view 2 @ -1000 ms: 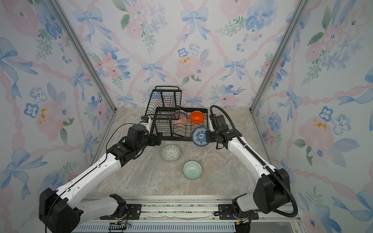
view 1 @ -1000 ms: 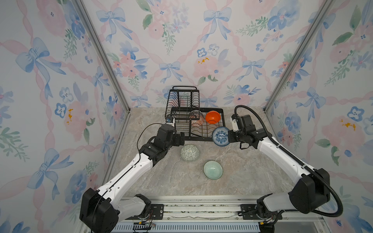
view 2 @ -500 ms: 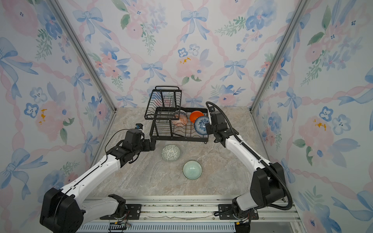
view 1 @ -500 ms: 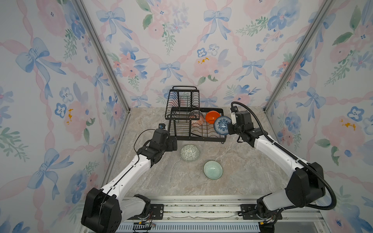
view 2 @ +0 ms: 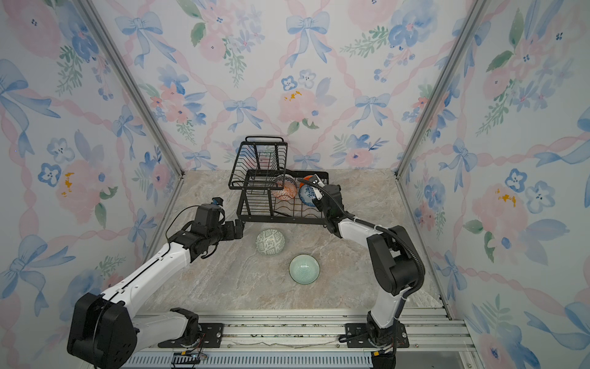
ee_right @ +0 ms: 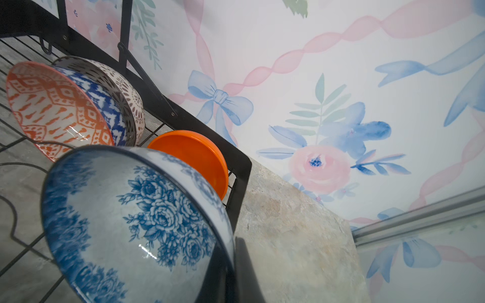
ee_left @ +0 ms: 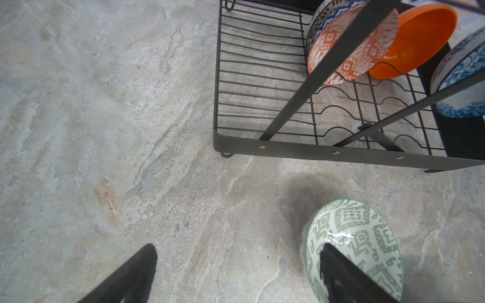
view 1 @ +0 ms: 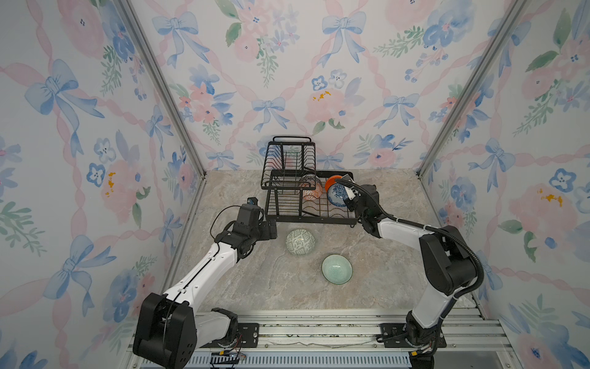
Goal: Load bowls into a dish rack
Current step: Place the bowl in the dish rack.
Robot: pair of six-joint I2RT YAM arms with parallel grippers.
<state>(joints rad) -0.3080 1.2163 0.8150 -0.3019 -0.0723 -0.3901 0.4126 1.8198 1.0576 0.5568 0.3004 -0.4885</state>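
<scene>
Your right end effector (view 1: 348,198) is clamped on the rim of the blue-and-white floral bowl (view 1: 336,194), holding it tilted over the right end of the dish rack (view 1: 311,218) lower tray, just beside the orange bowl (view 1: 332,183). Your left end effector (view 1: 272,228) stands wide open and empty above the desk (view 1: 255,281), near the green-patterned bowl (view 1: 300,242). The pale green bowl (view 1: 336,269) sits upright on the desk.

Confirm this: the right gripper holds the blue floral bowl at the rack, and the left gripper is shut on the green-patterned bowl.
Wrong on the left gripper: it is open, jaws spread wide near the green-patterned bowl, as the left wrist view shows. The right gripper does hold the blue floral bowl at the rack.
</scene>
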